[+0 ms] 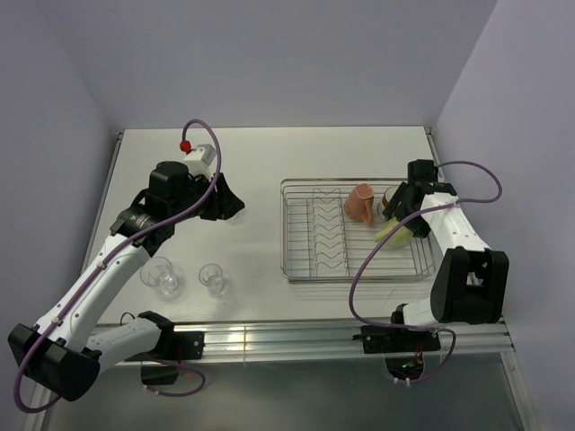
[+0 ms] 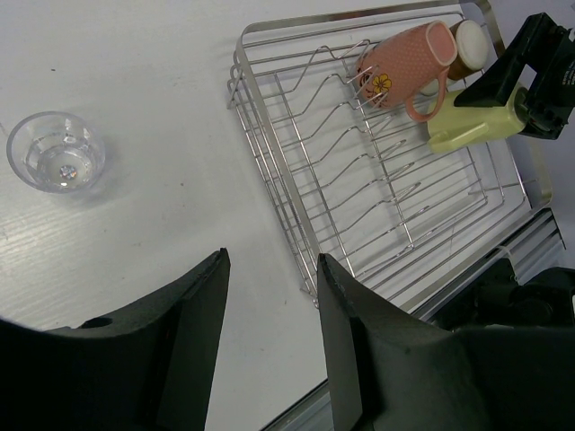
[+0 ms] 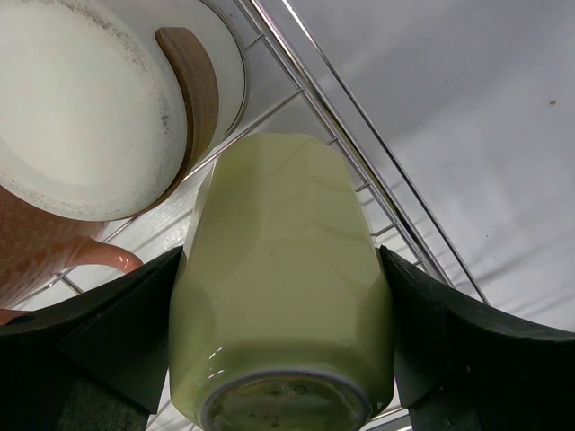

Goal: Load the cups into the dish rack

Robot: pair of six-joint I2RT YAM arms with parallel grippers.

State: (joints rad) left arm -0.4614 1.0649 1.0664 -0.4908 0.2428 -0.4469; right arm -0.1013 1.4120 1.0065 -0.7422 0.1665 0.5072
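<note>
The chrome dish rack (image 1: 286, 233) stands right of centre. A pink-terracotta mug (image 1: 361, 201) and a brown cup (image 1: 389, 198) lie in its far right part. My right gripper (image 1: 402, 215) is shut on the pale yellow-green mug (image 1: 399, 231), held tilted just over the rack's right side. In the right wrist view the mug (image 3: 283, 260) fills the gap between the fingers, next to the pink mug (image 3: 36, 260) and the brown cup (image 3: 193, 90). Three clear tumblers (image 1: 162, 275) (image 1: 212, 278) stand on the table at the left. My left gripper (image 1: 226, 201) is open and empty, left of the rack.
The left wrist view shows one tumbler (image 2: 57, 151) on the white table, the rack (image 2: 269, 135) with its zigzag dividers, and the right gripper (image 2: 530, 81) over it. The table's metal front rail (image 1: 296, 337) runs along the near edge. Grey walls close in on three sides.
</note>
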